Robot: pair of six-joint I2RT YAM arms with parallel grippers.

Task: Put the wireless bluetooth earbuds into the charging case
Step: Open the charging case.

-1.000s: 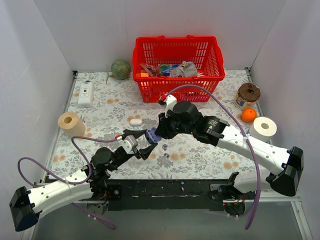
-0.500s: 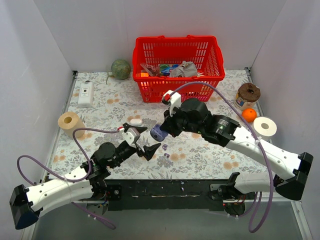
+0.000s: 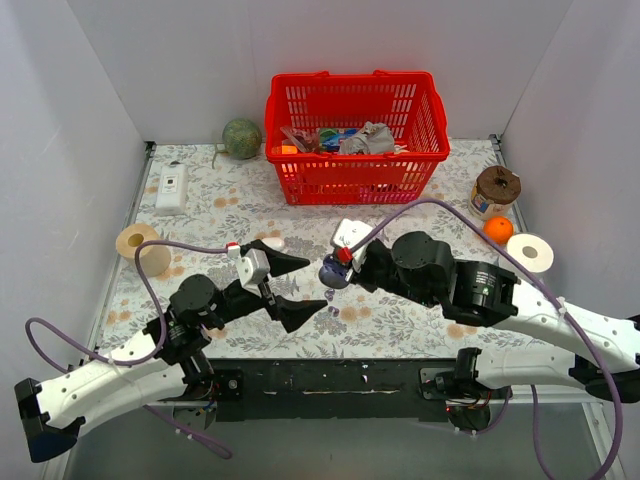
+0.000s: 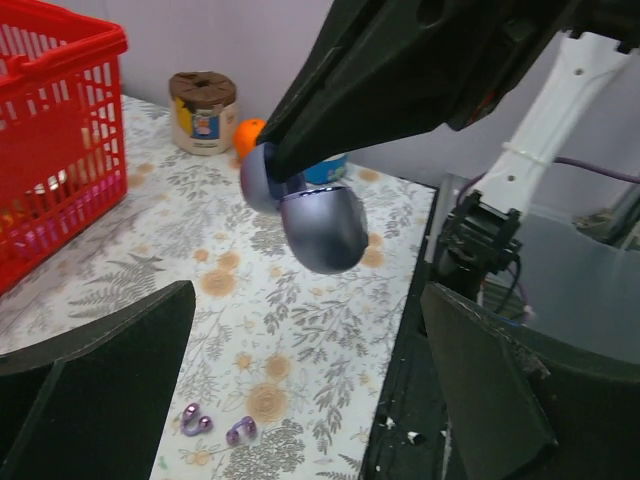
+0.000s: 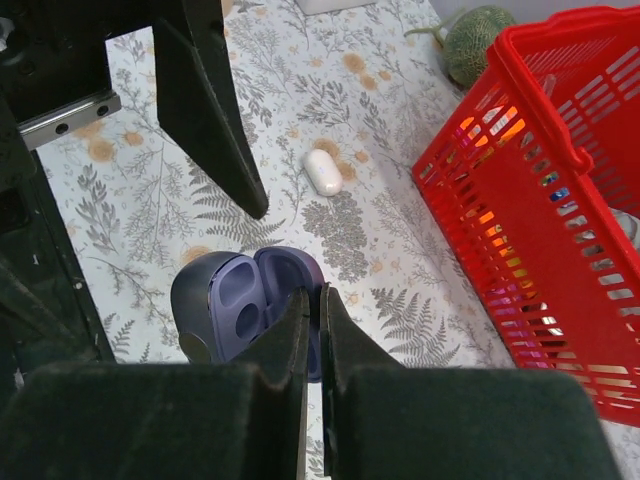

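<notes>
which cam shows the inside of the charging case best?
Right wrist: the charging case is open, its empty interior facing the lens. Left wrist shows only its outer shell; top external shows a tiny purple blob.

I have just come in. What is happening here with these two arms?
The right gripper is shut on the edge of the charging case and holds it up above the table. The case is open, and the sockets that show are empty. The left gripper is wide open beside it and holds nothing. The two earbuds lie close together on the table under the case, not yet inserted.
</notes>
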